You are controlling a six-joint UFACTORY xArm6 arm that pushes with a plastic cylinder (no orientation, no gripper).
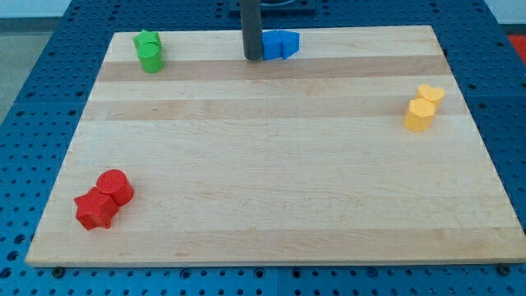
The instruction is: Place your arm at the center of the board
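My tip (252, 57) is at the end of the dark rod near the view's top, a little left of the middle. It touches or nearly touches the left side of the blue blocks (280, 43), two pieces close together by the board's top edge. The wooden board (271, 164) fills most of the view. The board's centre lies well below my tip, toward the view's bottom.
Two green blocks (149, 50) stand at the top left. A yellow hexagonal block and a yellow block (431, 94) stand at the right. A red cylinder (114, 186) and a red star-like block (95, 209) lie at the bottom left.
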